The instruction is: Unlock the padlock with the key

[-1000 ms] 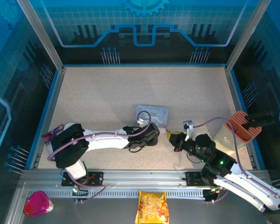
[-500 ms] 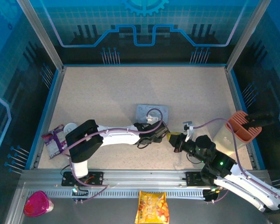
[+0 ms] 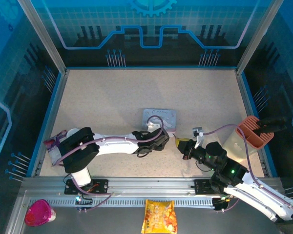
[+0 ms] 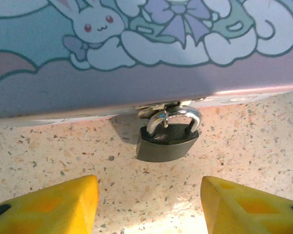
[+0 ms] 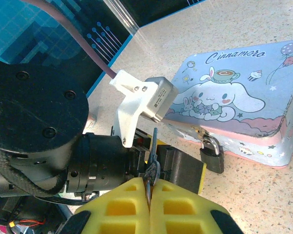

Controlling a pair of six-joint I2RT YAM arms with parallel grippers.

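The small dark padlock with the silver loop (image 4: 167, 141) is seen hanging from the clasp on the near edge of the pale blue tin with cartoon rabbits (image 4: 136, 63). Its body lies on the speckled table (image 4: 254, 146). The left gripper (image 4: 149, 207) is held wide apart, with a yellow finger (image 4: 53, 207) on each side of the padlock, and nothing is touched by it. The thin dark grey key (image 5: 152, 158) is pinched upright between the yellow foam pads (image 5: 112, 209) of the right gripper (image 5: 149, 202), which is squeezed tight on it.

A few things could go wrong. The padlock is loose, so it could be pushed aside or swung if the key is pressed in before the body is held. Where the keyhole sits cannot be told, so the key could be aimed badly and scraped along the body. The key is thin and the pads are soft, so it could be tipped or slid when it is turned. The two grippers are close together and could be bumped.

In the left wrist view, the loop through the clasp and the room on each side of the padlock are made plain. In the right wrist view, the key and the way it is gripped are shown, with the padlock just beyond it. From the top, both arms are seen meeting at the near edge of the tin.
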